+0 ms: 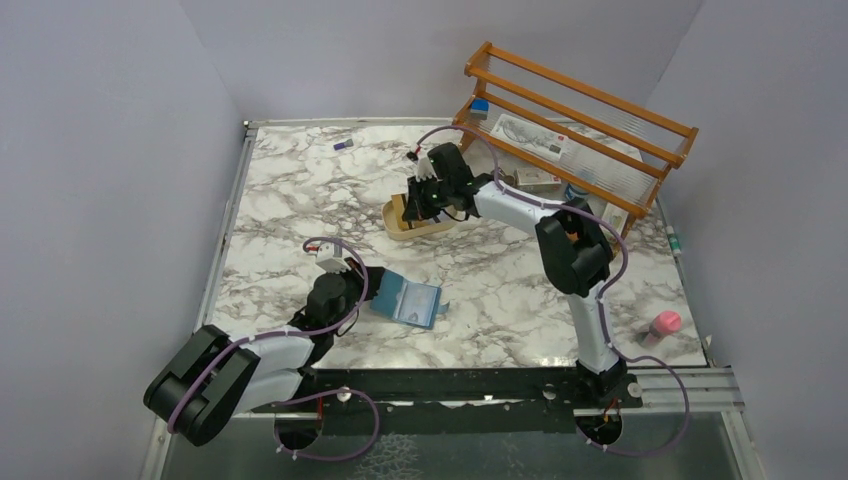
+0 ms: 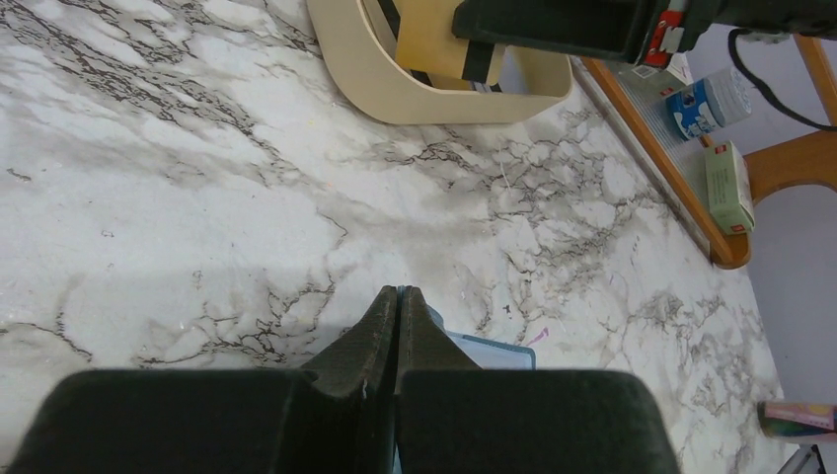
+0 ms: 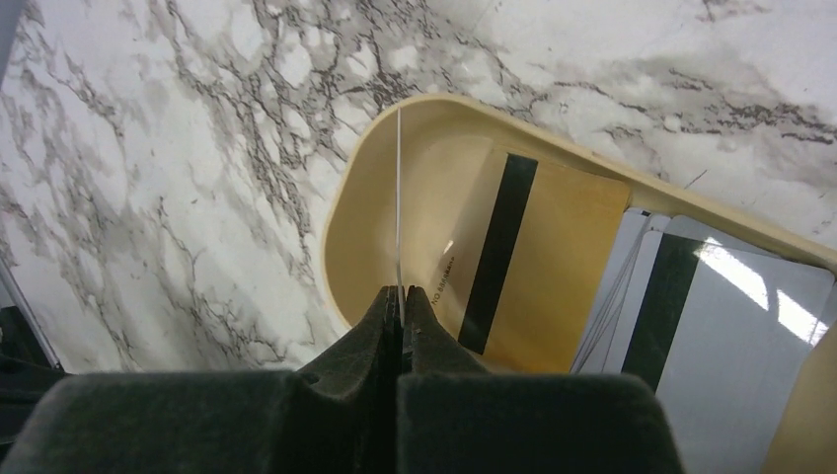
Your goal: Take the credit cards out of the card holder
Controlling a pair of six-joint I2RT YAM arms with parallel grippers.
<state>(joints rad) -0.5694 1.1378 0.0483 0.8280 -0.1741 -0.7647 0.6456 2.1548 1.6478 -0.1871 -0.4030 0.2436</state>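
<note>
The teal-blue card holder (image 1: 410, 302) lies open on the marble table, its pale blue inside facing up. My left gripper (image 1: 368, 290) is shut on its left edge; a corner of the card holder (image 2: 498, 352) shows beside the closed fingertips in the left wrist view. My right gripper (image 1: 415, 205) hangs over the tan oval tray (image 1: 398, 228), shut on a thin yellow credit card (image 3: 399, 197) seen edge-on. In the tray lie a yellow card with a dark stripe (image 3: 563, 267) and a grey-white striped card (image 3: 735, 346).
An orange wooden rack (image 1: 580, 110) with boxes and a small blue jar stands at the back right. A pink bottle (image 1: 665, 323) lies near the front right corner. A small purple item (image 1: 343, 146) sits at the far edge. Grey walls enclose the table.
</note>
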